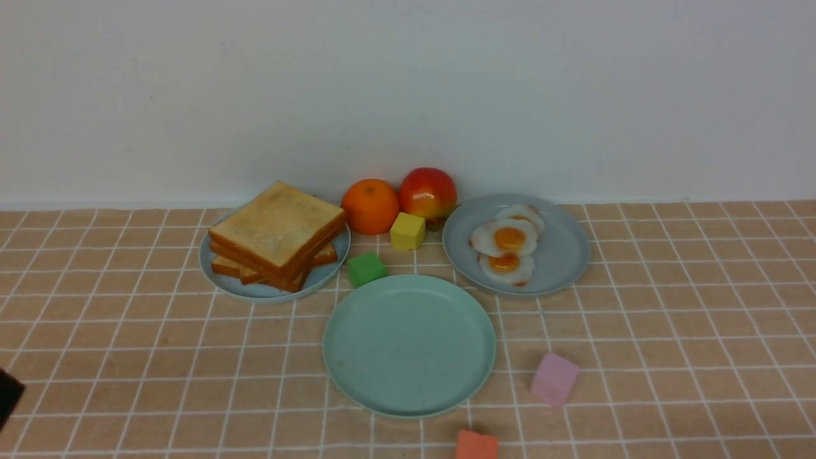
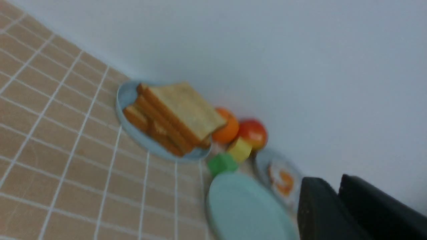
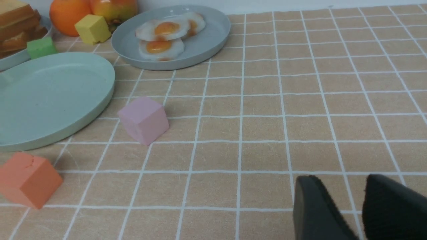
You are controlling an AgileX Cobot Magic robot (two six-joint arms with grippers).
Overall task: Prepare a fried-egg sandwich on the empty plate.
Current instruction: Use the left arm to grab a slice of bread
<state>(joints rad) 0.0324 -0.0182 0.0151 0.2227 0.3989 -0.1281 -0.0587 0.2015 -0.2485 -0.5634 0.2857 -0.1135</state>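
Black left claw (image 2: 331, 180) blurred, cropped, gap unclear; right claw (image 3: 345, 180) parted, empty.

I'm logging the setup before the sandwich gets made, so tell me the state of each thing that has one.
mint-green plate, empty.
toast slices, stacked on the left blue-grey plate, untouched.
fried eggs, overlapping on the right blue-grey plate, untouched.
left gripper, holding nothing; blurred, opening unclear.
right gripper, open, holding nothing.
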